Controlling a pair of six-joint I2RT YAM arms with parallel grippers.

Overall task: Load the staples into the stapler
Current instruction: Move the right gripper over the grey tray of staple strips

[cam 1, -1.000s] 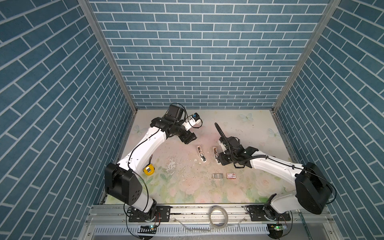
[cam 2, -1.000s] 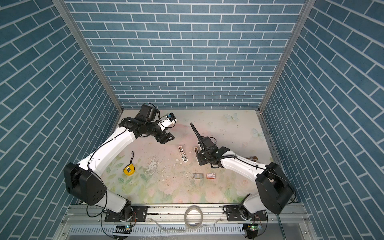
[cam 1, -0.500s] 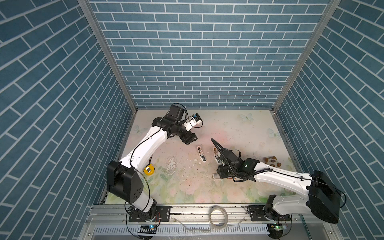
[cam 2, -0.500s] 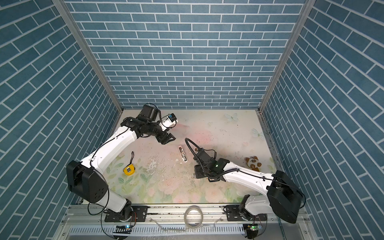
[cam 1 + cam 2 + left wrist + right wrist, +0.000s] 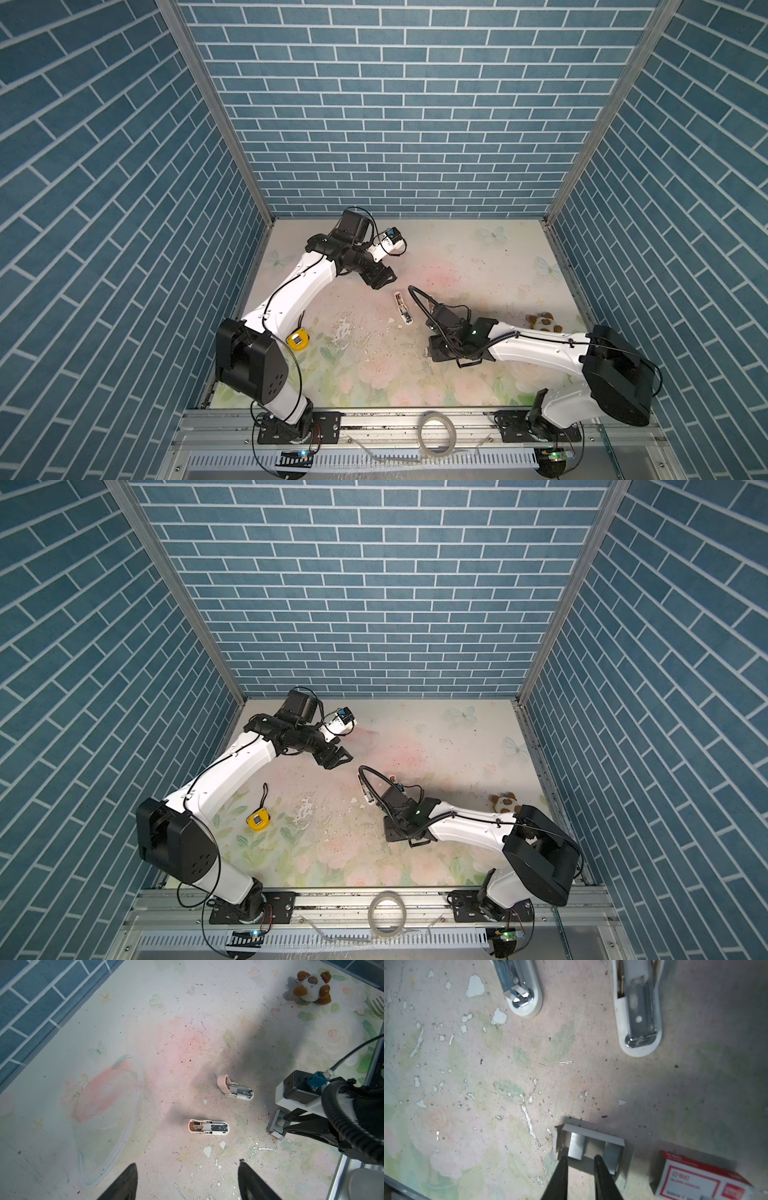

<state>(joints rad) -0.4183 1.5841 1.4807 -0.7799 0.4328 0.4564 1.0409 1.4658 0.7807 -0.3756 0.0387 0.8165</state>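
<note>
Between the fingertips of the right gripper (image 5: 580, 1157), which stand close together, lies the near end of one block of the staples (image 5: 576, 1145). One finger is at the block's edge and the other shows a sliver of gap, so the jaws are narrow around it rather than pressed shut. A second block (image 5: 612, 1156) sits just right of it, both in a shallow white tray (image 5: 591, 1132) on the table (image 5: 457, 257). Just right of the tray lies a red-and-white box (image 5: 702, 1178).

Farther back than the tray, the left stapler (image 5: 519, 987) and the right stapler (image 5: 639, 1012) lie open side by side with their metal channels up, apart from each other and from the tray. Farther still, to the left, the left gripper (image 5: 187, 1162) hangs above the table with its jaws wide and nothing between them.

A plush toy (image 5: 540, 322) rests near the right wall, and a yellow tape measure (image 5: 298, 340) lies beside the left arm.
</note>
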